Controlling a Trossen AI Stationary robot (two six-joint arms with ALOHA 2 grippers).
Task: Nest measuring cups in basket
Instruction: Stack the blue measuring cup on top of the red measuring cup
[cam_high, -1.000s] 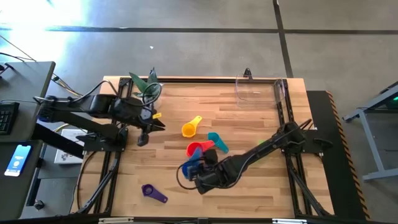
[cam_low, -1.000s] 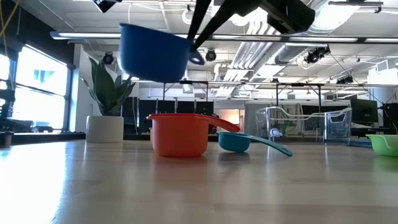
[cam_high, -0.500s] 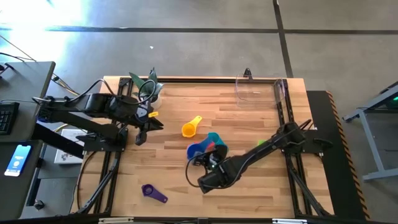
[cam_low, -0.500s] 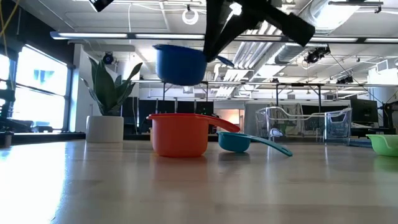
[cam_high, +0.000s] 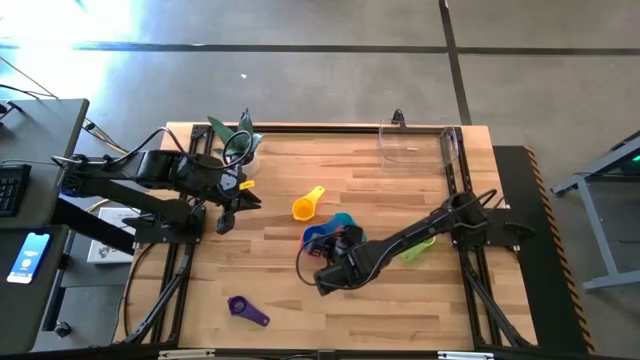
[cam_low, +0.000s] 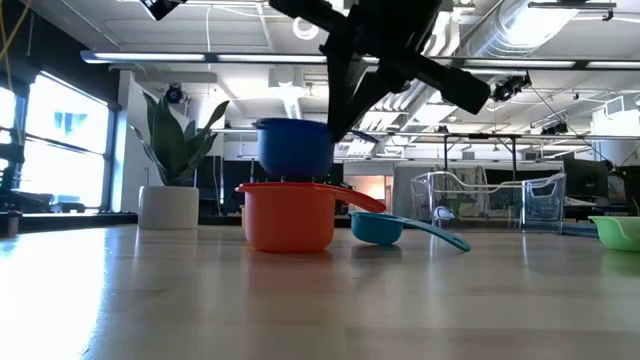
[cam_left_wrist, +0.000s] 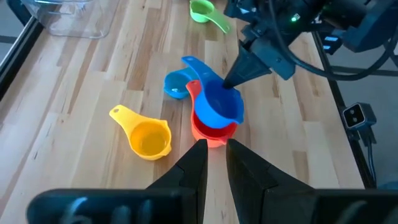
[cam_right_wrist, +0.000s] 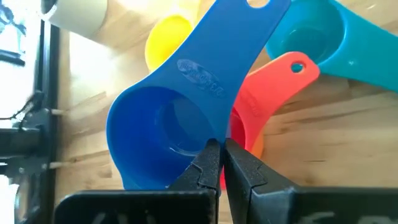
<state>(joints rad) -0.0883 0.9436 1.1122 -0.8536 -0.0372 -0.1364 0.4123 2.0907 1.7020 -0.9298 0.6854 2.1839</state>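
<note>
Blue cup (cam_right_wrist: 163, 127): upright, mouth up, held just above the mouth of the red cup (cam_left_wrist: 211, 132) near the middle of the counter (cam_high: 400, 300); in the low view its bowl (cam_low: 293, 148) rises above the red rim (cam_low: 290, 215). In the high view its flat handle runs toward about 2 o'clock.
Right pincer (cam_right_wrist: 221, 149): clenched on the blue cup's rim beside the handle root, fingers (cam_right_wrist: 209, 163) pressed tight together; the arm reaches in from 3 o'clock.
Red cup handle (cam_right_wrist: 283, 78): lies under and just beside the blue handle, pointing nearly the same way.
Teal cup (cam_high: 345, 222): touching or just beside the blue and red pair at their 1 o'clock; in the low view its handle (cam_low: 432, 233) trails to the right.
Yellow cup (cam_high: 304, 206): near the pair at 11 o'clock, handle toward 1 o'clock.
Green cup (cam_high: 417, 246): at 3 o'clock of the pair, partly under the right arm.
Purple cup (cam_high: 245, 310): well apart at 7 o'clock, handle toward 4 o'clock.
Basket (cam_high: 420, 142): clear bin at the counter's far edge, 1 o'clock of the pair.
Left pincer (cam_left_wrist: 211, 163): hangs at 9 o'clock of the counter, fingers nearly together, grasping nothing.
Plant (cam_low: 175, 160): white pot at the far left corner.
</note>
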